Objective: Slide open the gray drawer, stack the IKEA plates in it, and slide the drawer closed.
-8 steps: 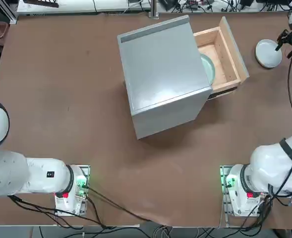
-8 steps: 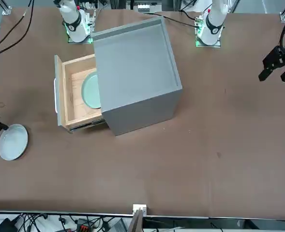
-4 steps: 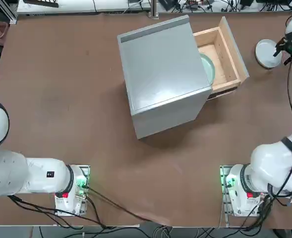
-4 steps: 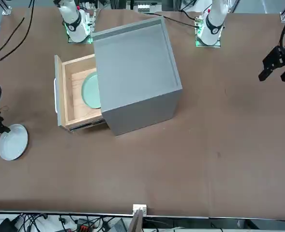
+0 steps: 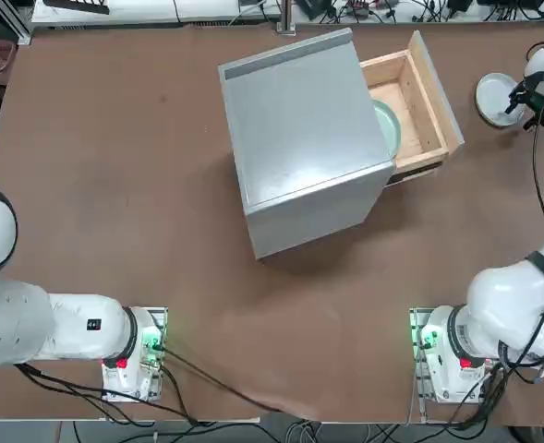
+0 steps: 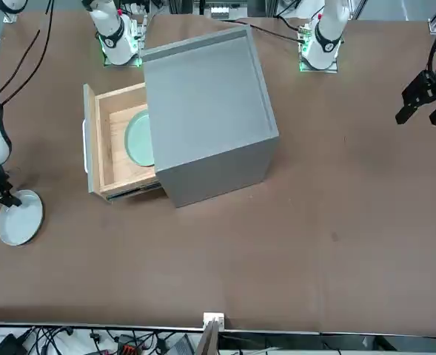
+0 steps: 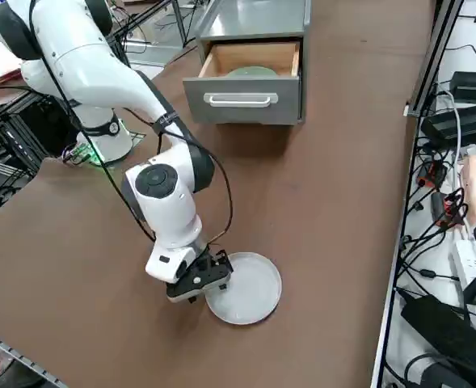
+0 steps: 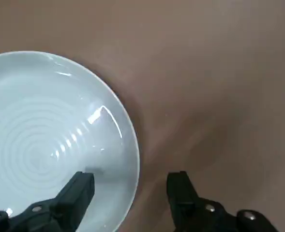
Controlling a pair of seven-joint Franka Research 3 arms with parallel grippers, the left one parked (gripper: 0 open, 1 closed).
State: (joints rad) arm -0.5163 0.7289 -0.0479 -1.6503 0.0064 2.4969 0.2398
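The gray drawer (image 5: 417, 103) stands pulled out of the gray cabinet (image 5: 299, 138), with the pale mint green plate (image 5: 389, 126) lying inside its wooden tray. The whitish gray plate (image 5: 493, 98) lies on the table to the right of the drawer. My right gripper (image 5: 531, 100) is low at that plate's edge, on the side away from the drawer. In the right wrist view the gripper (image 8: 132, 186) is open and its fingers (image 8: 79, 188) straddle the plate's rim (image 8: 132, 159). In the right side view the gripper (image 7: 205, 283) is at the plate (image 7: 250, 289).
The table's right edge runs close beside the whitish plate, with cables and power strips (image 7: 464, 242) beyond it. The cabinet fills the table's far middle. The drawer's front panel with its handle (image 7: 239, 100) faces the plate.
My right gripper has moved along the whitish plate's right side toward the robot's bases and come down to its rim. Its fingers stay open. The plates and drawer have not moved.
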